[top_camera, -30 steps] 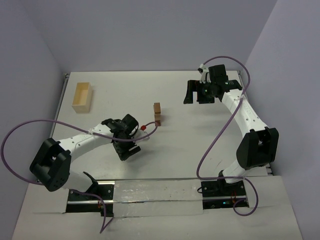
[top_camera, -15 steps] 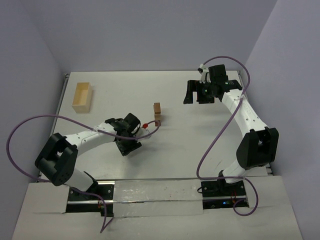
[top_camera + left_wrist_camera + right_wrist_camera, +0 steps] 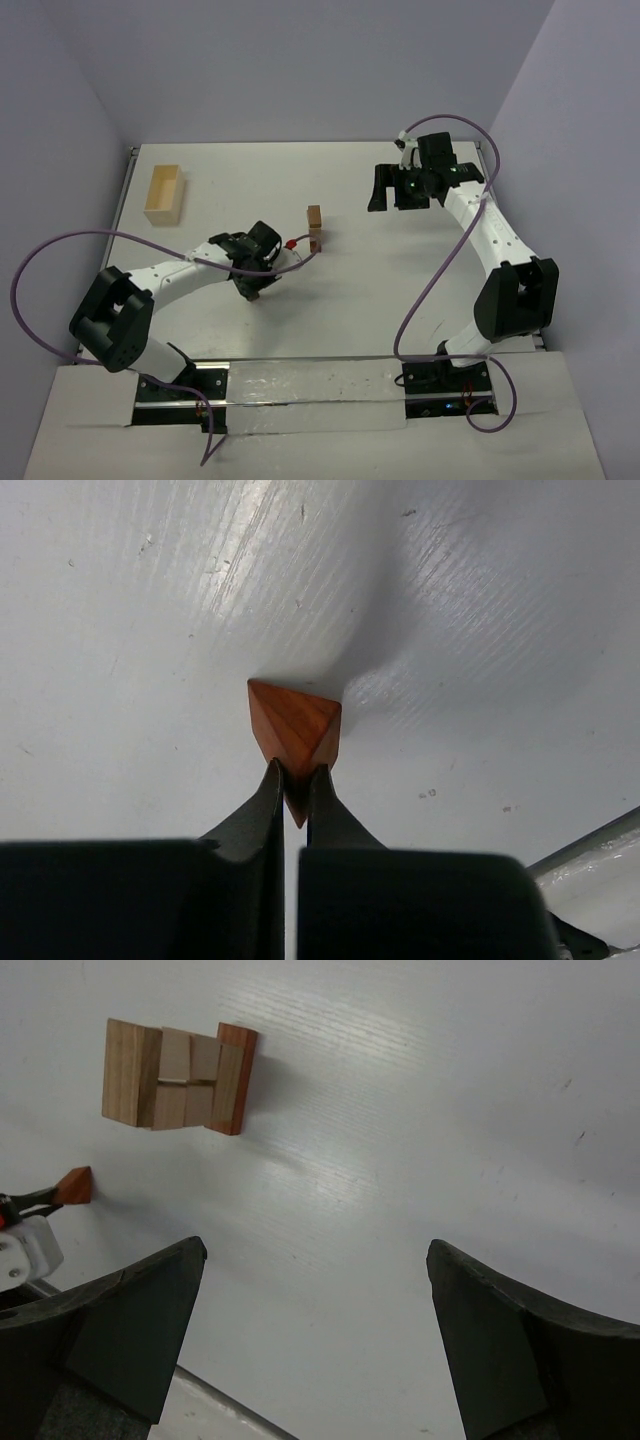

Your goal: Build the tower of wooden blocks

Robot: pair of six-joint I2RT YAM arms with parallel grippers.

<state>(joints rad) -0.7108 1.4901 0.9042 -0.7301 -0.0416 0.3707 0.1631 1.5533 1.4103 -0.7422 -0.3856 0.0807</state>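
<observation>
Lavender walls hem in a white table point(image 3: 380, 290), and the action sits just left of its middle. The left tool point(image 3: 293, 780) is down at the surface, jaws pinched narrow on one corner of a small reddish-brown wooden block point(image 3: 295, 728), which looks to be resting on the table. That's a thin corner grip, so I'd judge it could twist on the lift.

Now the key line: the narrow tower of tan and reddish-brown wooden blocks point(image 3: 315, 228) stands near the table's middle. It lies toward the far edge and to the right of the held block, near it but apart, its long axis upright. The left arm is clearly the nearer one.

The right tool point(image 3: 392, 187) hangs toward the far right corner, jaws spread wide, holding nothing. By the far left corner lies a pale rectangular wooden box point(image 3: 165, 194), open at the top; no block shows inside it from above.
</observation>
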